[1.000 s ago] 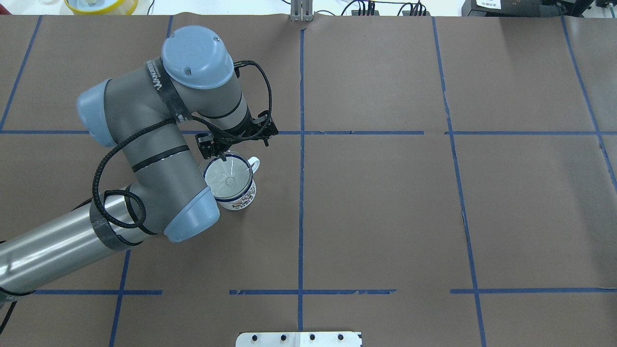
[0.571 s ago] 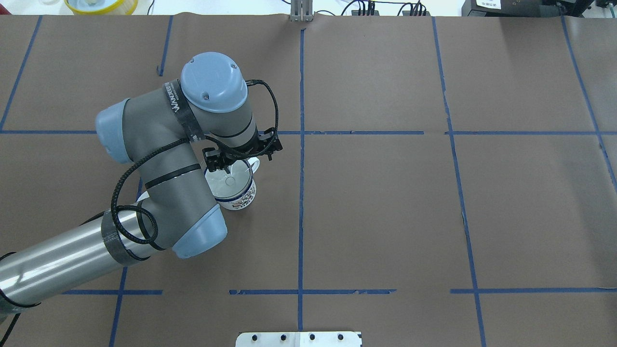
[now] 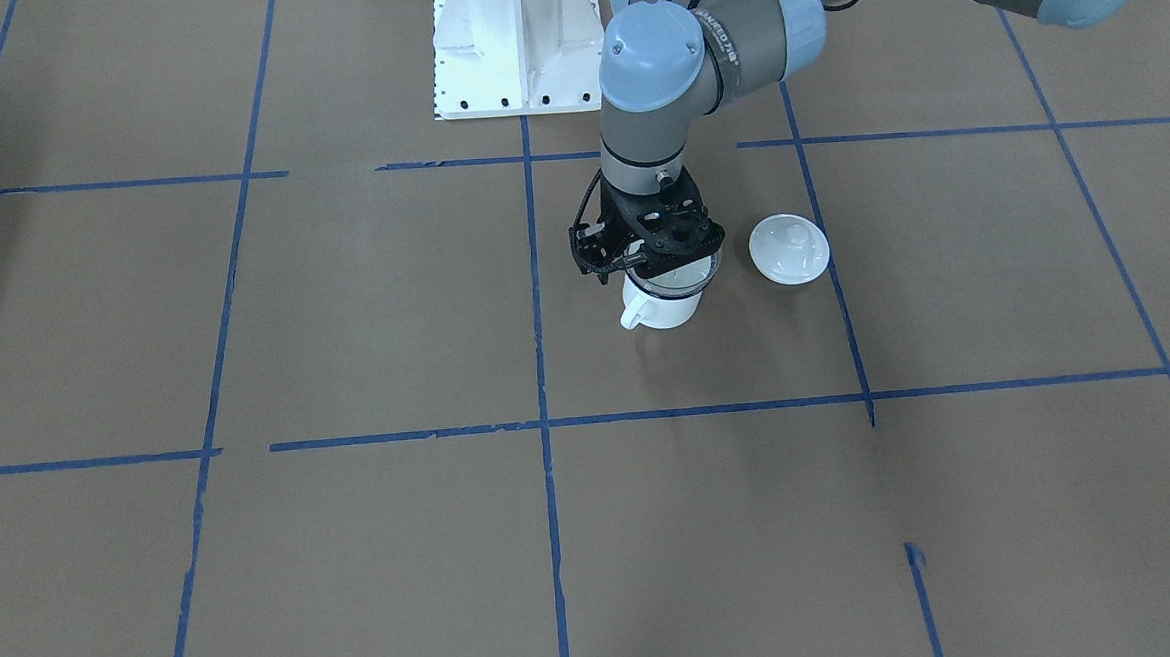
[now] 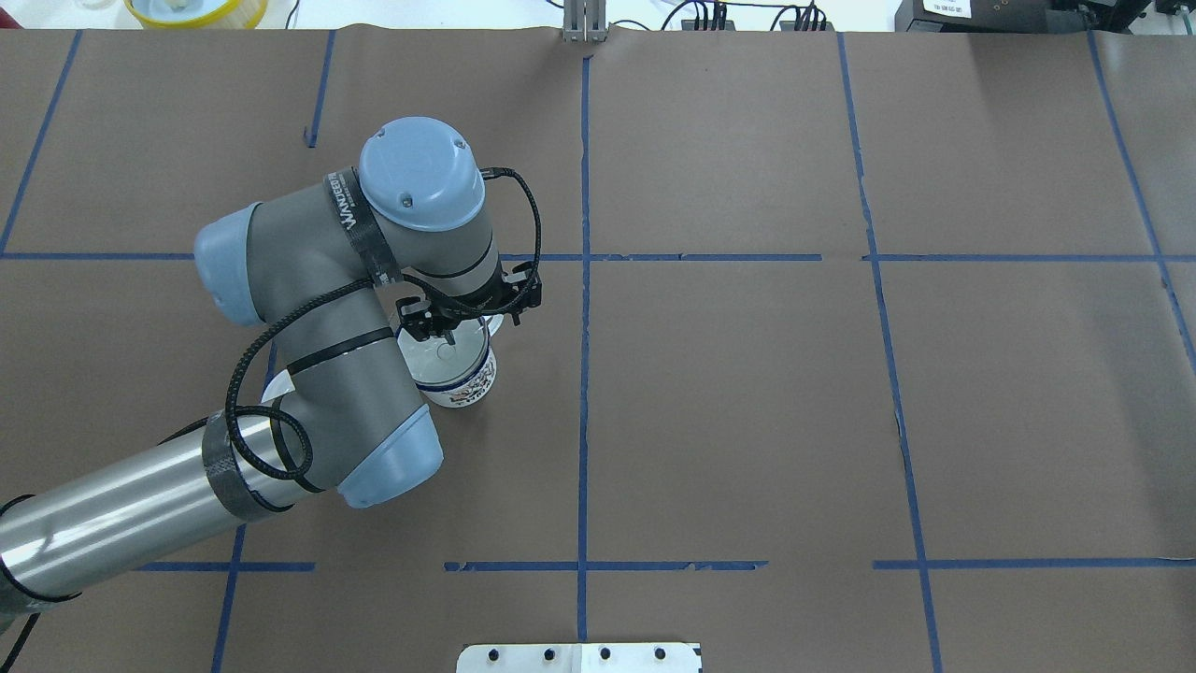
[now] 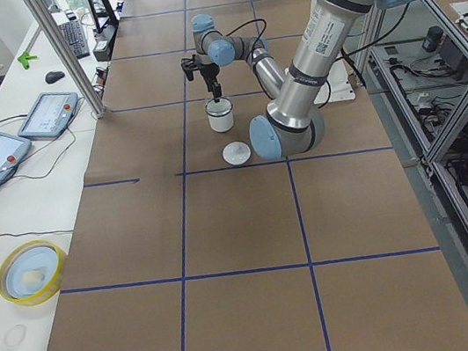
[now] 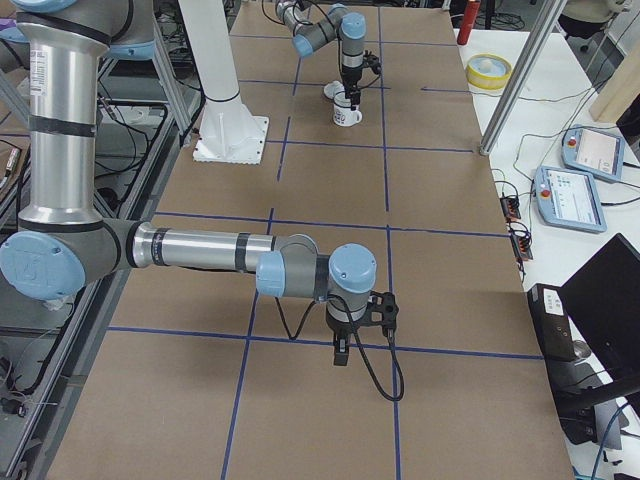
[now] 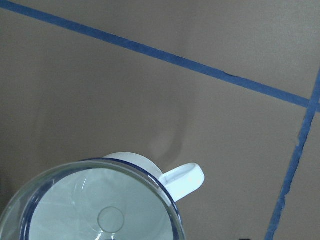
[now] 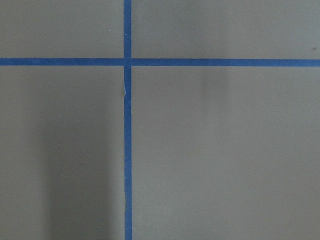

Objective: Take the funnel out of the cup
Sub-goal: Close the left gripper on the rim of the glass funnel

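Left gripper (image 4: 453,335) poised directly over the cup (image 3: 666,309), its black body covering the far part of the cup's mouth in the overhead view, with one dark fingertip (image 4: 451,340) reaching down inside the funnel (image 7: 75,200). Whether that fingertip touches the clear wall cannot be told from any view; the jaws stand wide open, and no firm hold on the funnel is visible. The funnel sits upright in the cup, its wide rim standing above the cup's dark blue rim and its spout pointing down into the white interior. The cup stands on the table (image 4: 747,393) just to the robot's left of the central blue tape line (image 4: 584,421). Its loop handle is turned away from the robot and toward the robot's right. A white knobbed lid (image 3: 789,248) lies flat near the cup on the robot's left, apart from it; the left arm's elbow overhangs that side. Bare brown table extends from the cup toward the robot's right and toward the far edge, both well apart from the cup. Right gripper (image 6: 342,352) hangs low over a tape crossing far from the cup, nothing beneath it; it is wide open.
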Controlling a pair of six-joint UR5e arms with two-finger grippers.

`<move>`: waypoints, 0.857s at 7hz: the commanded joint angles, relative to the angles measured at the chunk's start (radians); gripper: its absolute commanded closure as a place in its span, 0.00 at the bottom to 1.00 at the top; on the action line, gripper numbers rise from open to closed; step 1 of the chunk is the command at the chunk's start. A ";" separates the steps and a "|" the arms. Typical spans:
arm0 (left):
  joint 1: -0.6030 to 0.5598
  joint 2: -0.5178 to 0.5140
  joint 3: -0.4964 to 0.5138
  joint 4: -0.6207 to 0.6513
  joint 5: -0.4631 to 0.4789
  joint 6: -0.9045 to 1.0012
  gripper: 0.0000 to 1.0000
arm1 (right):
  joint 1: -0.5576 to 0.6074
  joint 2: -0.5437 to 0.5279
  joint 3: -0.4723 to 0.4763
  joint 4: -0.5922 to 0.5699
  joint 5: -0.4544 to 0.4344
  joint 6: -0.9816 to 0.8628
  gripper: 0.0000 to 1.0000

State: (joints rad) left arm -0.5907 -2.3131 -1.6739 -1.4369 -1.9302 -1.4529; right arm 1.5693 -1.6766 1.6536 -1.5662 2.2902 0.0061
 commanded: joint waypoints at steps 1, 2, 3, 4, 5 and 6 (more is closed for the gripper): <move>0.000 -0.002 -0.018 0.015 -0.003 0.038 1.00 | 0.000 0.000 0.000 0.000 0.000 0.000 0.00; 0.000 -0.005 -0.018 0.026 -0.003 0.040 1.00 | 0.000 0.000 0.000 0.000 0.000 0.000 0.00; -0.001 -0.009 -0.020 0.039 -0.001 0.043 1.00 | 0.000 0.000 0.000 0.000 0.000 0.000 0.00; -0.004 -0.009 -0.058 0.071 -0.001 0.045 1.00 | 0.000 0.000 0.000 0.000 0.000 0.000 0.00; -0.009 -0.011 -0.129 0.145 -0.001 0.080 1.00 | 0.000 0.000 0.000 0.000 0.000 0.000 0.00; -0.032 -0.029 -0.209 0.230 -0.001 0.095 1.00 | 0.000 0.000 0.000 0.000 0.000 0.000 0.00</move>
State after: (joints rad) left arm -0.6034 -2.3277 -1.7948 -1.2996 -1.9313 -1.3813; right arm 1.5693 -1.6767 1.6536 -1.5662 2.2902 0.0061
